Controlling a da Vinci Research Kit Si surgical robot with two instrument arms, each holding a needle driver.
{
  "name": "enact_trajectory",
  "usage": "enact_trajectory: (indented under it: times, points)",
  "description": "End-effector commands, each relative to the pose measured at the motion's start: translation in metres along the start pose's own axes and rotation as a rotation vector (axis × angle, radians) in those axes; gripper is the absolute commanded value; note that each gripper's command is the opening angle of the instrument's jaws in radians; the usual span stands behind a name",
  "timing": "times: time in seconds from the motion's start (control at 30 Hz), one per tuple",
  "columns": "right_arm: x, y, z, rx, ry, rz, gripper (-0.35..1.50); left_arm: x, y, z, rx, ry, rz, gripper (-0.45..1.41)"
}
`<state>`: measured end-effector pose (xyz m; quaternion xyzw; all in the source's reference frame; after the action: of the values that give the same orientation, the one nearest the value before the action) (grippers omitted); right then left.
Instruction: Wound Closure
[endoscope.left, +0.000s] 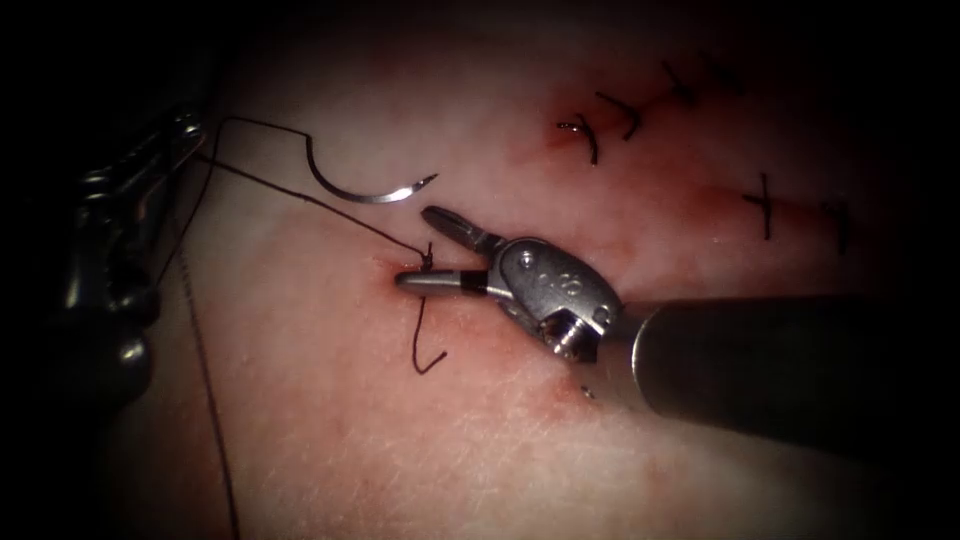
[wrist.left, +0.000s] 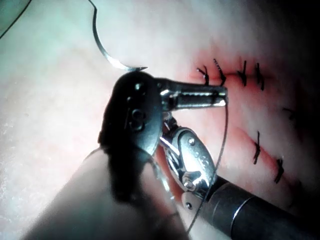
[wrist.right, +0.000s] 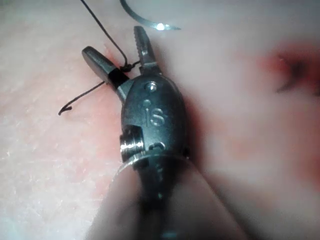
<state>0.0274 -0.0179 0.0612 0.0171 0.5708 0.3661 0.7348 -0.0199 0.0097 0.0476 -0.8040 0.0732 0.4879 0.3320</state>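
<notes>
Needle (endoscope.left: 370, 190) loose on tissue (endoscope.left: 330, 420); right pincer (endoscope.left: 425, 250) wide open astride knot (endoscope.left: 427, 258), left pincer (endoscope.left: 185, 130) gripping thread (endoscope.left: 290, 192).

A central pool of light falls on the tissue (endoscope.left: 330, 420) in the endoscope view, fading to black by every edge, while glare glints off the needle (endoscope.left: 370, 195) at 11 o'clock.
</notes>
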Motion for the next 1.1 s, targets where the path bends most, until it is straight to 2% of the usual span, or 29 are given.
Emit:
enact_trajectory:
  times: [0.03, 0.6, 0.9, 1.1]
  points:
    - [-0.0006, -0.0004, 0.0012, 0.008, -0.001, -0.012, 1.16, -0.0010, 0.0000, 0.0001, -0.005, -0.001, -0.001, -0.45]
    - [-0.0006, -0.0009, 0.0053, 0.042, -0.050, -0.134, 1.08, -0.0011, 0.0011, 0.0011, -0.066, -0.007, 0.002, -0.45]
    - [-0.0012, -0.0009, 0.0058, 0.047, -0.054, -0.141, 1.03, -0.0010, 0.0015, 0.0014, -0.092, -0.011, 0.001, -0.45]
    - [-0.0011, -0.0010, 0.0060, 0.046, -0.054, -0.140, 0.90, -0.0010, 0.0020, 0.0018, -0.122, -0.015, -0.001, -0.45]
